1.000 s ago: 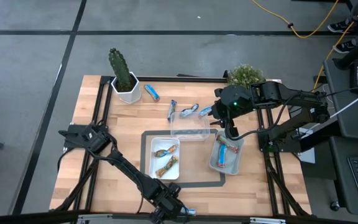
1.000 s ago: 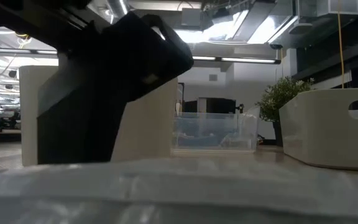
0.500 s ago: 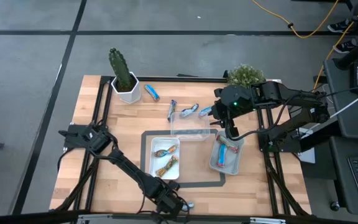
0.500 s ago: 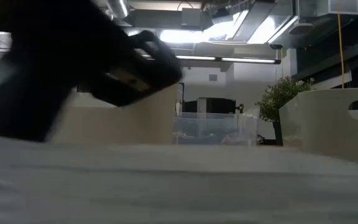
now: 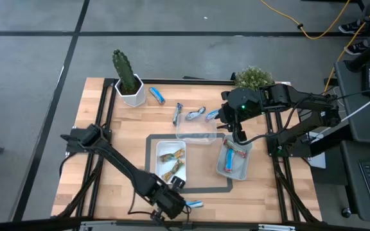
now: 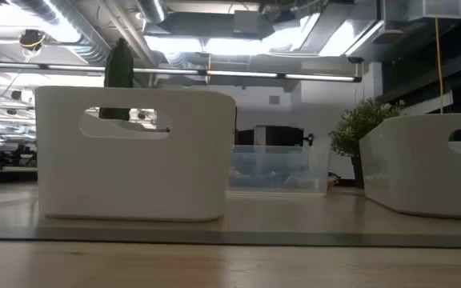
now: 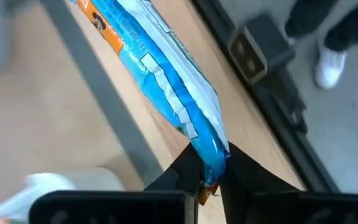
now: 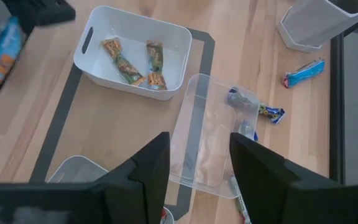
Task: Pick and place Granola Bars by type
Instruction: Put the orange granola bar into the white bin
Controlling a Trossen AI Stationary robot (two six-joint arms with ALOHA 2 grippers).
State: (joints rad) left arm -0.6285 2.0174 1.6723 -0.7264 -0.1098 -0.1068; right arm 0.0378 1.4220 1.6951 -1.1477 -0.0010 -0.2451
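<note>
Pinched between the dark fingers of the left gripper [image 7: 209, 177] is one end of a shiny blue-and-silver granola bar with an orange patch [image 7: 157, 81], held at the near edge of the wooden table [image 5: 95, 173], just beyond the corner of the white handled tray [image 5: 170, 162] that holds two gold-brown bars [image 5: 172, 154]. From overhead the held bar shows as a small blue sliver beside the gripper's tip. Right gripper [image 8: 194, 165] hangs above the clear plastic bin [image 8: 207, 140] in the middle of the table, its fingers partly spread and holding nothing. Beside it, a second white tray [image 5: 232, 160] contains blue-red bars [image 5: 231, 156]. Several more wrapped bars [image 5: 196, 114] lie loose on the wood just behind the clear bin, and a single blue bar [image 5: 157, 95] rests near the white pot with the green cactus [image 5: 128, 80].
</note>
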